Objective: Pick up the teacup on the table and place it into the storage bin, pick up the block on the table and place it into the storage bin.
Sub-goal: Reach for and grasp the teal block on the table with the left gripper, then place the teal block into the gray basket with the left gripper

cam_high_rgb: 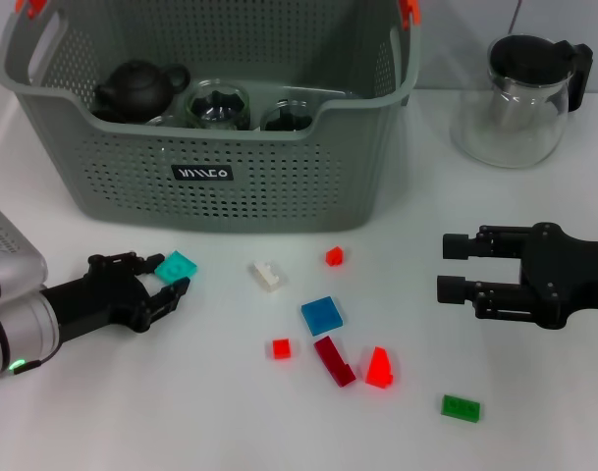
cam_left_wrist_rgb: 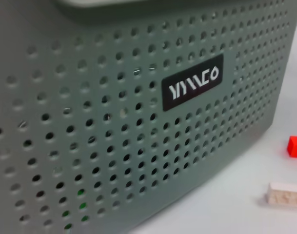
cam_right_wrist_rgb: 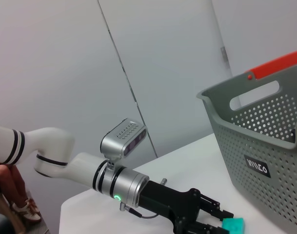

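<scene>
Head view: left gripper (cam_high_rgb: 169,278) sits low on the table in front of the storage bin (cam_high_rgb: 210,211), jaws narrowly apart around the teal block (cam_high_rgb: 176,266), not clearly clamped. Right gripper (cam_high_rgb: 454,267) is parked off the bin's right front corner, fingers spread, empty. A teapot (cam_high_rgb: 136,86) and glass cups are already inside the bin.

Left wrist view: the bin wall (cam_left_wrist_rgb: 114,126) and its black label (cam_left_wrist_rgb: 193,83), with a red and a white block on the table at the right.

Right wrist view: teal block (cam_right_wrist_rgb: 234,225) at the left gripper's (cam_right_wrist_rgb: 217,224) tips, near the bin.

Risk: thin, flat block, so a partial grip could slip or skid; lifting this near the wall could clip the rim.
</scene>
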{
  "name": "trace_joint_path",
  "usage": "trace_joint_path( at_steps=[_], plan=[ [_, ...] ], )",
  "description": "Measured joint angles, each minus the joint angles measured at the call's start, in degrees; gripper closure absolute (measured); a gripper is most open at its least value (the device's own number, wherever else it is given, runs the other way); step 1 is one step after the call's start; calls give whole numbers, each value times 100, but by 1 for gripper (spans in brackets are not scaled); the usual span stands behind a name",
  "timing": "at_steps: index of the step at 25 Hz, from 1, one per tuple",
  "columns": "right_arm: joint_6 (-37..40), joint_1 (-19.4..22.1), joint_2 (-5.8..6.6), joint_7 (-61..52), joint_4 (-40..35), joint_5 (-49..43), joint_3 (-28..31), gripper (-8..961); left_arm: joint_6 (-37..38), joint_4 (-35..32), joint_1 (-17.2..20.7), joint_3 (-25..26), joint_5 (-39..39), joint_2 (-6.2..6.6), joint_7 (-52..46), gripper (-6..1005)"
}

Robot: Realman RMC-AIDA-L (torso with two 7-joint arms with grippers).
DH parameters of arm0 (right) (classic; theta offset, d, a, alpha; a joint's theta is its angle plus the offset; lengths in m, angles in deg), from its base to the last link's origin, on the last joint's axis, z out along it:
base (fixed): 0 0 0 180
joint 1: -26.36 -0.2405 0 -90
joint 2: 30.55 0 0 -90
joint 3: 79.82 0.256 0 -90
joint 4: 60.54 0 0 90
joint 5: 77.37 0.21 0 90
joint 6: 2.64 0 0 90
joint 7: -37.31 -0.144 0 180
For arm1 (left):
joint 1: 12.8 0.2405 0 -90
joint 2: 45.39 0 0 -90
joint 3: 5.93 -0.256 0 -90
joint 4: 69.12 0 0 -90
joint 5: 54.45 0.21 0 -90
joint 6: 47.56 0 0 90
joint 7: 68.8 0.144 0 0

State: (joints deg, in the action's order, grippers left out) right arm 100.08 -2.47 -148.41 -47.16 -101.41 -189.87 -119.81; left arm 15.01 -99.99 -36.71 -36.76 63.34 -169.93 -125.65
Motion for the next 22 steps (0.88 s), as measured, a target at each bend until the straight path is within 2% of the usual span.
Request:
trace_joint_path(
  at_steps=[6, 11, 12, 15, 16, 18, 20, 22],
  plan=[
    [14, 0, 0, -2, 0, 0, 0, 298, 111, -78, 23, 38, -14, 13, -151, 544],
    [38, 1, 0, -4, 0, 0, 0, 298, 1027, -452, 152, 189, -41, 71, -455, 595],
    [42, 0, 0, -5, 0, 0, 0, 298, 1570, -581, 183, 317, -41, 130, -573, 595],
    [46, -1, 11, -6, 0, 0, 0, 298, 3267, -736, 146, 910, -42, 427, -880, 595],
    [46, -4, 13, -5, 0, 0, 0, 298, 3932, -765, 64, 1234, -48, 563, -1063, 595],
    [45, -19, 14, 1, 0, -2, 0, 298, 4809, -826, -138, 1839, -127, 756, -1491, 595],
    [38, -35, 1, 18, 0, -8, 0, 298, 5297, -929, -364, 2305, -439, 881, -2125, 595],
    [15, -42, -15, 31, 1, -14, -2, 298, 5403, -1051, -576, 2513, -961, 947, -2834, 595]
  ],
)
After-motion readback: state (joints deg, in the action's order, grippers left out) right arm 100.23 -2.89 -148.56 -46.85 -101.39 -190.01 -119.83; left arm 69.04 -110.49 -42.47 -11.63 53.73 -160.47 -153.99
